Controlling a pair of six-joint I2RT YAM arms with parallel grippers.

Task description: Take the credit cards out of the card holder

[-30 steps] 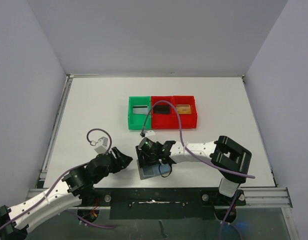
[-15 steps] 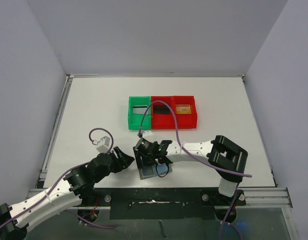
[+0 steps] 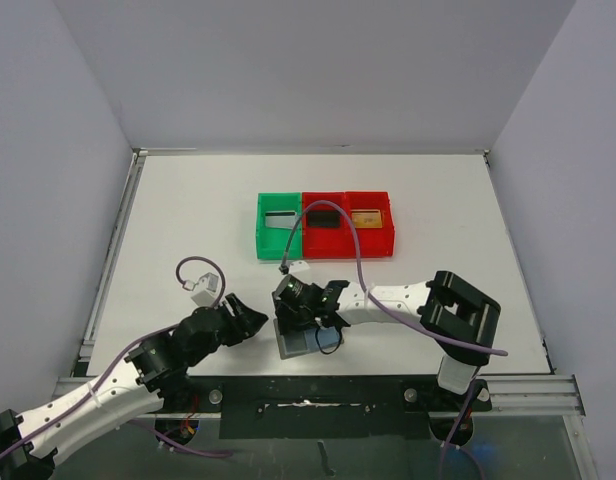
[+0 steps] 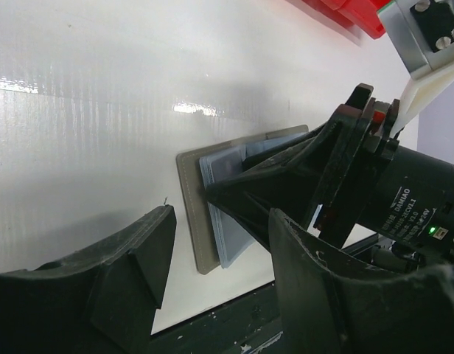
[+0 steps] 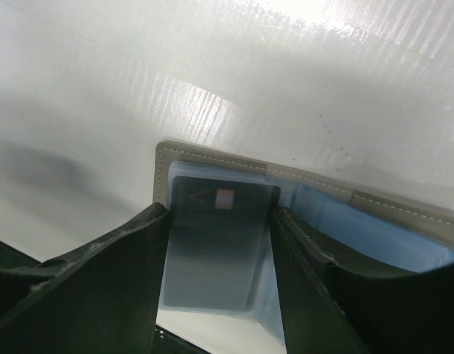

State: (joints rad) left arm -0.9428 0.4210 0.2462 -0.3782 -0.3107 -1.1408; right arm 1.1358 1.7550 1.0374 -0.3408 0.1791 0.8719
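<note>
The grey card holder [image 3: 296, 345] lies open near the table's front edge, with bluish clear pockets inside [image 5: 374, 228]. A dark credit card [image 5: 216, 243] with a small chip sits in the left pocket sleeve. My right gripper [image 3: 301, 308] reaches low over the wallet. Its fingers [image 5: 131, 258] press against both long edges of that card and sleeve, and the sleeve's near end is raised off the table. My left gripper [image 3: 246, 320] is open and empty just left of the wallet [image 4: 191, 214], not touching it.
A green bin [image 3: 262, 240] and two red bins [image 3: 392, 238] stand in a row at mid-table. Each holds a flat card: silvery, black and brownish. The table's front edge and a dark rail lie just below the wallet.
My right gripper and the wallet stayed almost in place. My left gripper stayed almost still beside the wallet.
</note>
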